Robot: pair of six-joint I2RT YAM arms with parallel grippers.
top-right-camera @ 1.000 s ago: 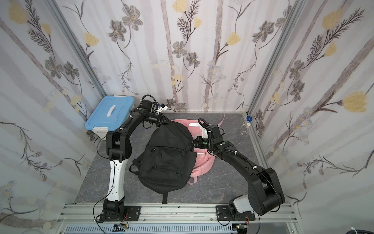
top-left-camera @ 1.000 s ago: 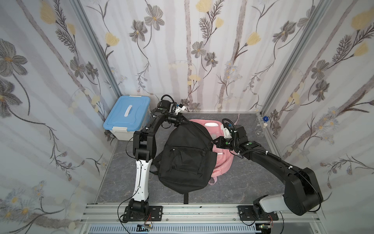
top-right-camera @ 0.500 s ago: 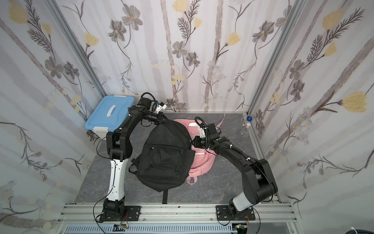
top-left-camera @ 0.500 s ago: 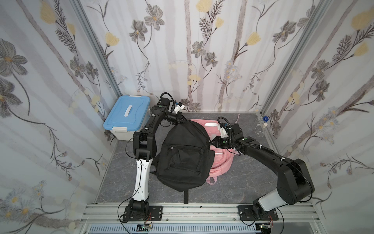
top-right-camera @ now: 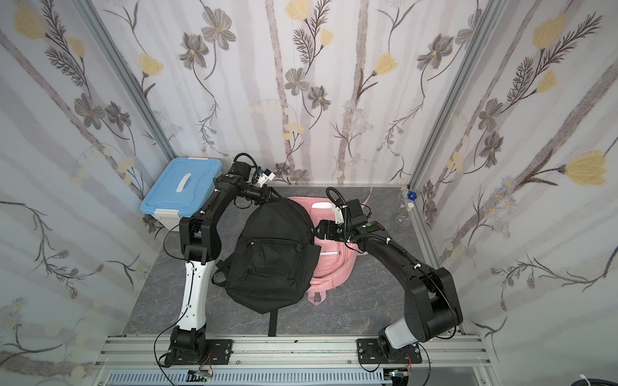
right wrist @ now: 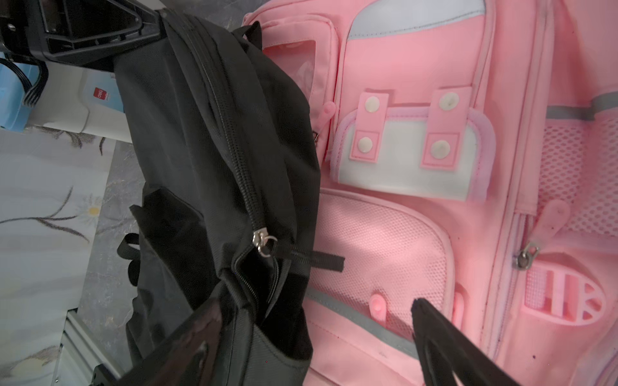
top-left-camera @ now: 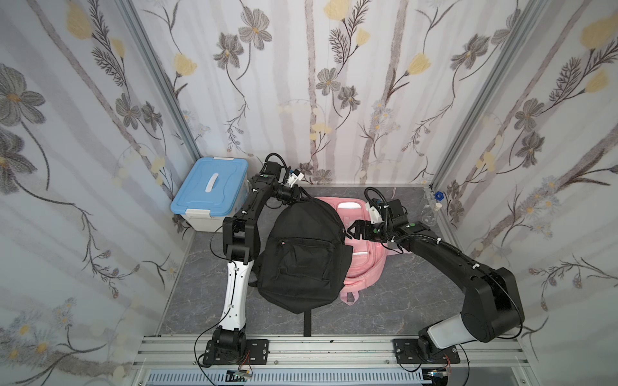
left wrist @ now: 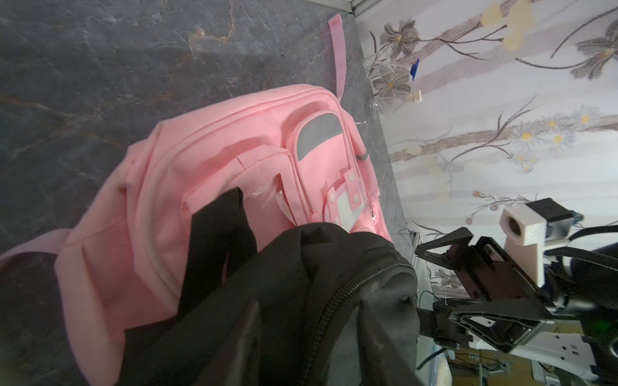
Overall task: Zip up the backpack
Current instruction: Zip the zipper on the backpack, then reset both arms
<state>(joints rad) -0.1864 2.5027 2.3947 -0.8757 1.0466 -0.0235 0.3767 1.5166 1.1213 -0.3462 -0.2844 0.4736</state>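
Grey marbled floor (top-left-camera: 384,310) carries the black backpack (top-left-camera: 301,257) at its middle, overlapping a pink bag (top-left-camera: 366,267) at 3 o'clock. Its zip slider (right wrist: 262,242) sits partway, the teeth gaping beyond it. Right gripper (right wrist: 317,304) at 2 o'clock stands spread wide, grasping nothing. Left gripper (top-left-camera: 301,198) meets the top at 12 o'clock; whether it pinches I cannot tell. Blue box (top-left-camera: 210,190) sits at 10 o'clock.

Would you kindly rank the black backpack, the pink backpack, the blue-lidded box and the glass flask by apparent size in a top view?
In a top view:
1. black backpack
2. pink backpack, partly covered, and blue-lidded box: visible parts look alike, unranked
3. glass flask
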